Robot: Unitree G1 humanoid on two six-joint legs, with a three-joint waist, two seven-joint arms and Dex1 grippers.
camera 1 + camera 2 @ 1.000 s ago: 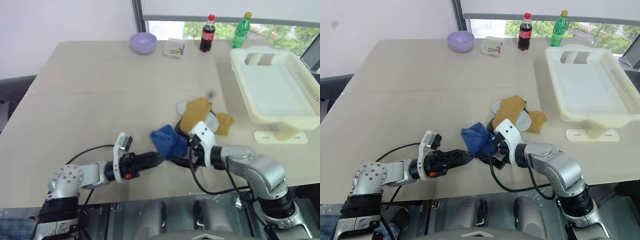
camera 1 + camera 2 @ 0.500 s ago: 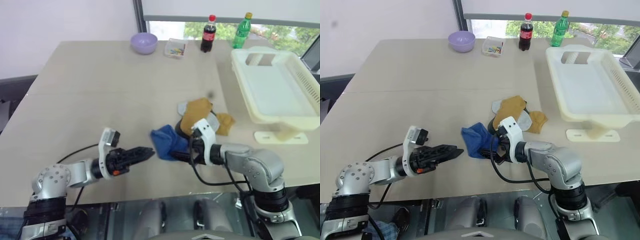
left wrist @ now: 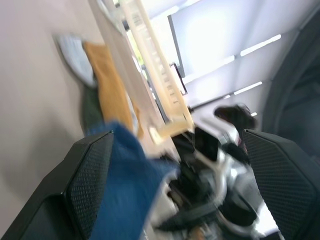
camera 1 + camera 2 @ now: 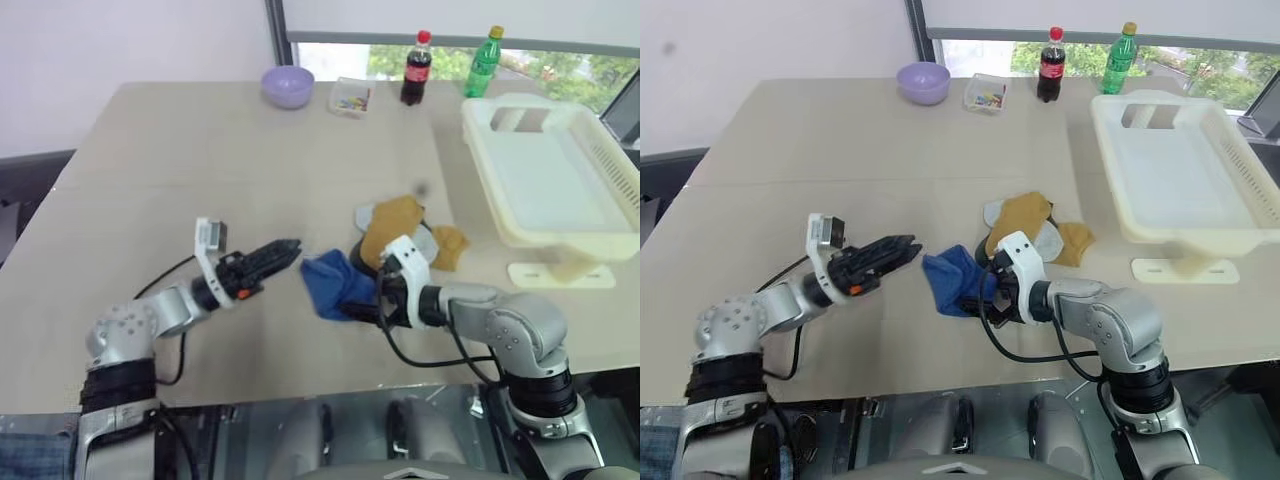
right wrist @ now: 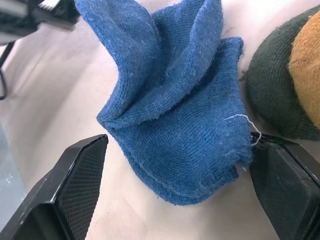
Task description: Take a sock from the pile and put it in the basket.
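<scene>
Up and away from the blue sock (image 4: 335, 283) went my left hand (image 4: 290, 247); I see both it and my right hand (image 4: 362, 305) released.

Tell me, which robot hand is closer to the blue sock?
Right. The right gripper sits open around the blue sock's edge; the left gripper, open, hangs just beside it.

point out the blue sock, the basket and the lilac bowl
blue sock (image 4: 952, 282), right eye view, middle of the crumpled fabric
basket (image 4: 1110, 148), right eye view, left side of the rim
lilac bowl (image 4: 287, 88), left eye view, front of its outer wall
</scene>
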